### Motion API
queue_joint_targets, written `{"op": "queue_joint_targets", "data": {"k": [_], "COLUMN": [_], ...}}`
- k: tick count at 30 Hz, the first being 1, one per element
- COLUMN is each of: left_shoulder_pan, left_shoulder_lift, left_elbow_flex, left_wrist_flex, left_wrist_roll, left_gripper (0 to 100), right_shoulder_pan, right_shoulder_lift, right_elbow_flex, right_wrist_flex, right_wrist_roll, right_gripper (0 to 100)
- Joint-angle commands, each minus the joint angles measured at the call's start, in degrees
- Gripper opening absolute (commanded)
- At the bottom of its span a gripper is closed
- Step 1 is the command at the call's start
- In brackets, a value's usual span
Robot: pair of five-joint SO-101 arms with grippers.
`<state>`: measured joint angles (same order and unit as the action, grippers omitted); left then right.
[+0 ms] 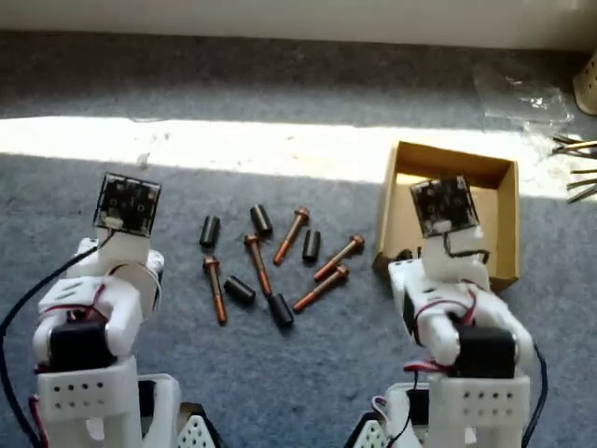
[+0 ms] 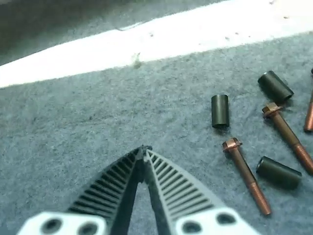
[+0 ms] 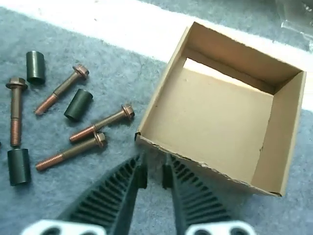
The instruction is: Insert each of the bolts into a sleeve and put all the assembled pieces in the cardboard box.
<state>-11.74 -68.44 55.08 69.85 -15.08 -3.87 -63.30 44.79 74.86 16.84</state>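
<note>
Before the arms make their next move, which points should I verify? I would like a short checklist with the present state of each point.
1. Left gripper free: ok, shut on nothing, above bare carpet.
2. Right gripper free: ok, open and empty, close to the cardboard box.
3. Box ready: ok, upright, open on top, nothing inside.
4. Equal count: ok, five bolts and five sleeves.
5. Bolts inserted: not ok, every bolt lies loose on the carpet, none in a sleeve.
</note>
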Motion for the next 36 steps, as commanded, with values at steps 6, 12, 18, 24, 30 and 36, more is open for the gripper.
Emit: {"op": "queue_joint_targets", "data": {"k": [6,12,18,24,30,36], "left_shoulder_pan": [7.8,9.8,9.6,8.7,2.5,2.3], "left_shoulder_lift": [15.3,26.2,34.5,37.7,38.1,38.1], "left_elbow_flex": [-7.3,-9.7,-9.9,-9.6,-8.5,-5.1], "left_wrist_flex": [-0.1,-2.7,-6.8,-9.1,-13.2,-17.9], "left_wrist_roll": [10.2,11.4,11.4,11.4,11.5,11.5], "left_gripper": [1,1,1,1,1,1], "right_shoulder_pan": [-10.7,-12.9,-16.3,-21.2,-23.3,-23.3], "right_shoulder_lift": [25.4,41.1,54.3,66.0,75.0,81.9], "right_elbow_flex": [-10.5,-19.9,-29.8,-37.7,-45.2,-52.1], "right_wrist_flex": [-0.1,0.4,0.4,0.4,0.4,0.5], "right_wrist_roll": [-1.1,-9.8,-17.3,-20.5,-30.6,-33.4], "right_gripper": [20.3,20.3,20.3,20.3,20.3,20.3]}}
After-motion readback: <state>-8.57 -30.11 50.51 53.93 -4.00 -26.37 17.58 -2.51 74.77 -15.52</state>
